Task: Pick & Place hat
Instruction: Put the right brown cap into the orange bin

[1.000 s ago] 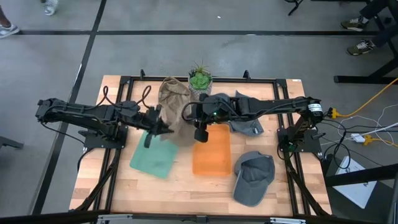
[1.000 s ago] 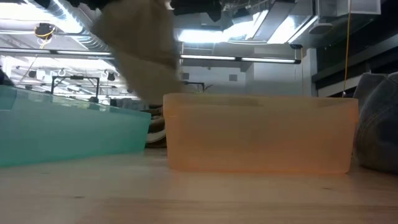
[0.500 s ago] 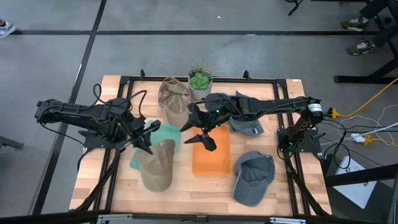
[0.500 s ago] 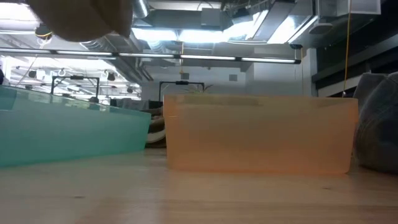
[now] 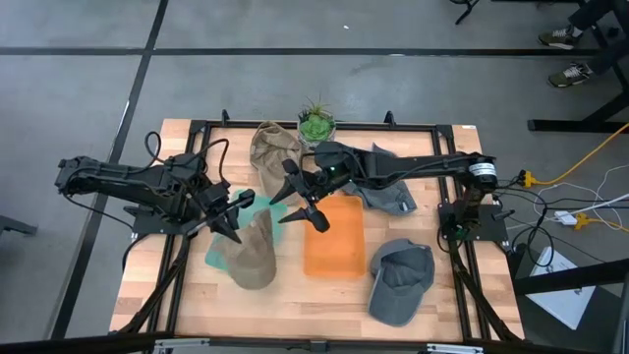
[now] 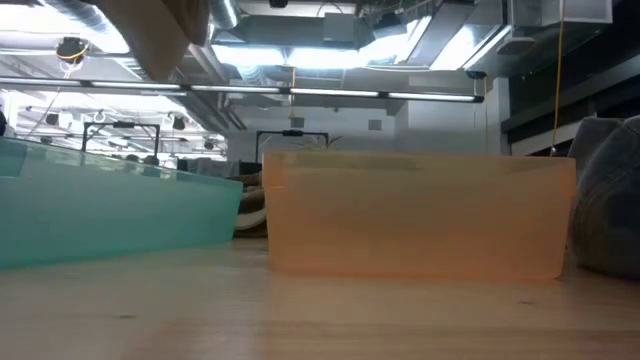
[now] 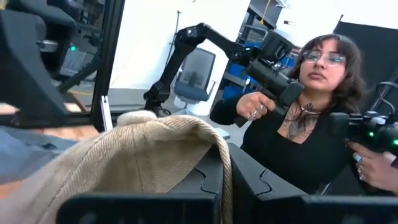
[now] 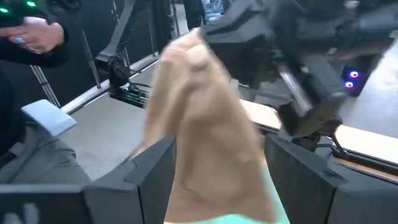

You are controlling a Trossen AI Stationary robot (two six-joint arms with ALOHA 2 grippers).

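Observation:
A tan hat (image 5: 253, 254) hangs over the teal bin (image 5: 228, 258), with my left gripper (image 5: 239, 211) shut on it. In the low view the tan hat (image 6: 152, 32) is up above the teal bin (image 6: 110, 215). My right gripper (image 5: 300, 202) stands open just right of the hat, above the orange bin's (image 5: 334, 241) far left corner, with nothing between its fingers. In the right wrist view the tan hat (image 8: 202, 130) shows ahead of that gripper (image 8: 221, 180). A second tan hat (image 5: 275, 147) lies on the table's far side. My left gripper pinches a fold of the tan hat's cloth at its upper edge (image 7: 219, 155) between its two fingers (image 7: 208, 180). It comes at the hat about level, from the table's left. The hat hangs below the fingers, lifted clear of the teal bin.
A grey hat (image 5: 401, 282) lies at the near right, another grey hat (image 5: 385, 195) under the right arm. A potted plant (image 5: 316, 124) stands at the far edge. The orange bin (image 6: 415, 215) sits in the middle. A person (image 7: 305, 124) is at the table's near side.
My right gripper has opened, let go of the tan hat, tipped up and shifted toward the table's left. My left gripper has turned and kept hold. The hat has swung from between the two grippers toward the near left and now hangs over the teal bin.

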